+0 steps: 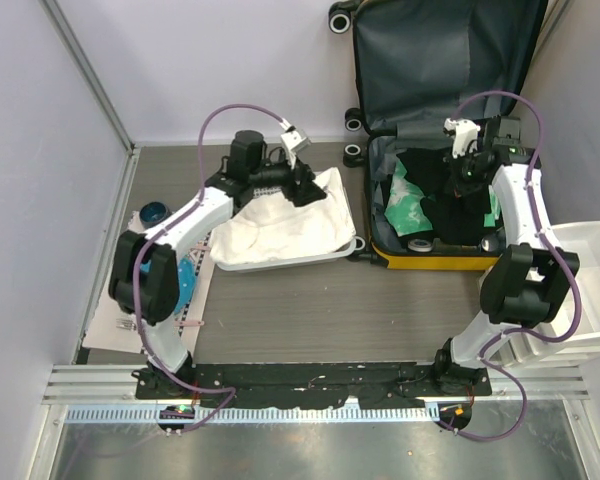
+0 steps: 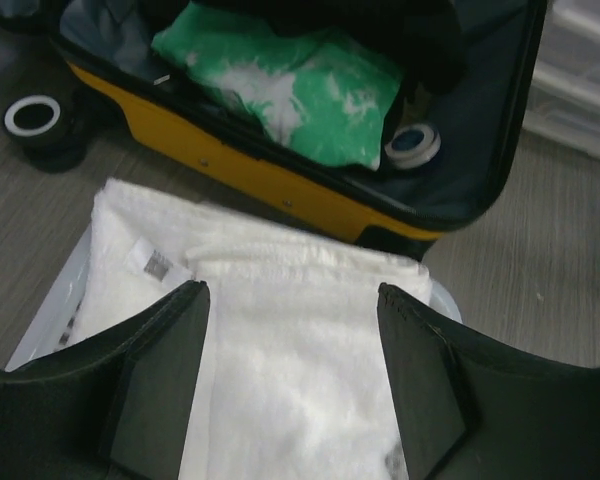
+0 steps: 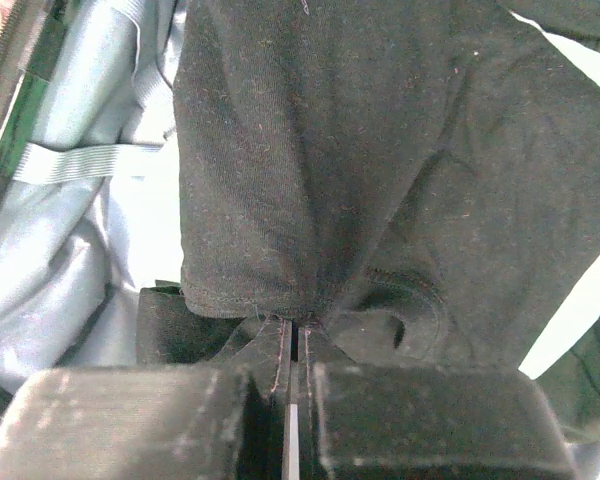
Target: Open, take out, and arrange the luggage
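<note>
Two robot arms work at one open yellow suitcase, the luggage (image 1: 420, 262), lying at the table's far right with its lid standing upright at the back. Right gripper (image 3: 293, 345) is clamped tight on one black garment (image 3: 360, 150) inside it, near a green-and-white packet (image 2: 290, 85). Left gripper (image 2: 292, 296) hangs with jaws spread over one white towel (image 2: 300, 380) in a tray (image 1: 290, 262) (its single tag (image 2: 152, 262) carries print too small to read).

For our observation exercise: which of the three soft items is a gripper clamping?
The black garment, pinched in the right gripper; the white towel and green-white bundle lie ungripped.
</note>
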Controlling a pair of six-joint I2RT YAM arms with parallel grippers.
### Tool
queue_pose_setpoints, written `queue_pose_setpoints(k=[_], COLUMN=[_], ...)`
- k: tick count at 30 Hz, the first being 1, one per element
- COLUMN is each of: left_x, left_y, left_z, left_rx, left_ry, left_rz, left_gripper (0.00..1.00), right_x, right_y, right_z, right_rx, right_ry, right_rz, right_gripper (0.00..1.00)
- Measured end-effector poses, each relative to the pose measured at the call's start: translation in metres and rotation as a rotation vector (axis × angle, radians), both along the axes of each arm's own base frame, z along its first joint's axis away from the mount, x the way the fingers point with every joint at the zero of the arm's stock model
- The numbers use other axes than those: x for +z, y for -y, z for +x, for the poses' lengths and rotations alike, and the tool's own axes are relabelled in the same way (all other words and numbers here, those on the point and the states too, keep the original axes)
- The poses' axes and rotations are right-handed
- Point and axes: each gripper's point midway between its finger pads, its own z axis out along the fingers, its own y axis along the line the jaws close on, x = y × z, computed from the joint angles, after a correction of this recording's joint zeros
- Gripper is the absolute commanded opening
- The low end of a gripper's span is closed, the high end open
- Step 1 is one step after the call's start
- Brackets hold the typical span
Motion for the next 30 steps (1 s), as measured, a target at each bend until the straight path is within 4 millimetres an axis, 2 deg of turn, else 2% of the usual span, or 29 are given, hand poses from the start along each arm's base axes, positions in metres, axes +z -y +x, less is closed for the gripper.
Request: queue_pose_setpoints(k=[2, 3, 4, 5, 10, 13, 17, 21, 24, 30], left_x=[-0.001, 0.001, 0.002, 0.006, 0.016, 0.014, 0.017, 0.017, 0.01, -0.013], left_y=[0.022, 0.033, 0.047, 0.063, 0.121, 0.146, 0.186, 0.216, 0.228, 0.232], left_z=[0.009, 0.015, 0.023, 0.034, 0.067, 0.081, 0.083, 0.074, 0.071, 0.087], left_rx=[0.01, 0.015, 0.03, 0.049, 0.128, 0.189, 0.248, 0.298, 0.334, 0.456], left_ry=[-0.035, -0.043, -0.084, -0.125, -0.359, -0.476, -0.588, -0.665, -0.7, -0.723], left_rz=[-0.047, -0.07, -0.105, -0.163, -0.419, -0.511, -0.599, -0.652, -0.654, -0.653], left_gripper=[0.74, 0.8, 0.94, 0.98, 1.0, 1.0, 1.0, 1.0, 0.99, 1.0], right_x=[-0.002, -0.002, -0.001, 0.0, 0.004, 0.005, 0.006, 0.006, 0.007, 0.007], right_y=[-0.002, -0.003, -0.004, -0.006, -0.017, -0.021, -0.023, -0.021, -0.019, -0.01], right_z=[0.0, 0.0, 0.0, 0.0, 0.0, 0.0, 0.0, 0.0, -0.001, -0.003], right_rx=[-0.001, -0.001, 0.0, 0.003, 0.021, 0.021, 0.022, 0.018, 0.013, 0.001], right_ry=[-0.009, -0.011, -0.01, -0.008, -0.005, -0.006, -0.006, -0.005, -0.003, -0.001], right_rz=[0.037, 0.054, 0.071, 0.086, 0.153, 0.178, 0.194, 0.2, 0.209, 0.222], right_gripper=[0.0, 0.01, 0.01, 0.0, 0.01, 0.01, 0.01, 0.01, 0.0, 0.01])
